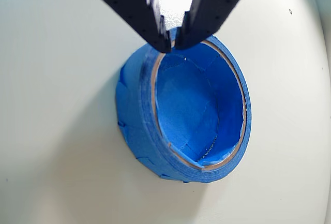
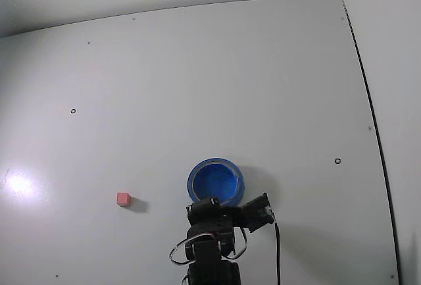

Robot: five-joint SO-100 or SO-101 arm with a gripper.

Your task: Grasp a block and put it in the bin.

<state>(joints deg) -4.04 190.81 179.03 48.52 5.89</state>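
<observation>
Plainly, the white tabletop is bare apart from the bin, which sits directly under the hand, and the block, which lies well off to the hand's left in the fixed view. The hand's tips are nearly closed and nothing is held. The block is judged still to be fetched: the hand should be opened wide, swung over the block and lowered squarely. The bin's empty inside is shown in both views; the block only in the fixed view.
</observation>
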